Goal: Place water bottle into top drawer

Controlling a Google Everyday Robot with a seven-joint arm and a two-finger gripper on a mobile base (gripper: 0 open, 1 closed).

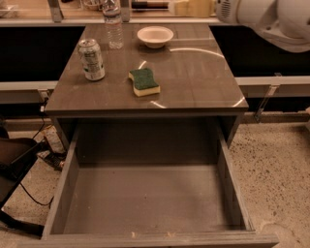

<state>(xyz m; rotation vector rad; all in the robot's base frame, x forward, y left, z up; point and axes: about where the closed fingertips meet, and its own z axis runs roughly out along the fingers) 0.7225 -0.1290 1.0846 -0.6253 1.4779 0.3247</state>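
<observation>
Camera view, taken from the drawer front and looking down. Nearest is the wide grey box-shaped top drawer (145,203), pulled well out, with a flat bare bottom and plain side walls; nothing seen in it. Behind and above it is the glossy grey-brown table top (193,82). Midway across lies a green-and-yellow rectangular sponge (144,81), flat. Left of it is a silver-green soda can (91,59), upright. Further back a shallow white bowl (155,36) sits near the far edge. Just left of the bowl stands the small clear ribbed plastic water bottle (113,24), upright, its top cut off by the edge of the view. It touches neither bowl nor can and is not yet in the drawer. Farthest is the pale yellowish gripper (191,7), at the top and right of the bowl, on a bulky white arm (261,14) coming in from the upper right. The bottle is not in it, and I cannot tell whether it is apart or together. Judgement: the bottle looks light, thin-walled and slick, likely to dent if squeezed hard. Being tall and narrow, a sideways nudge could tip it. The best hold seems across the ribbed mid-body, with moderate pressure.
</observation>
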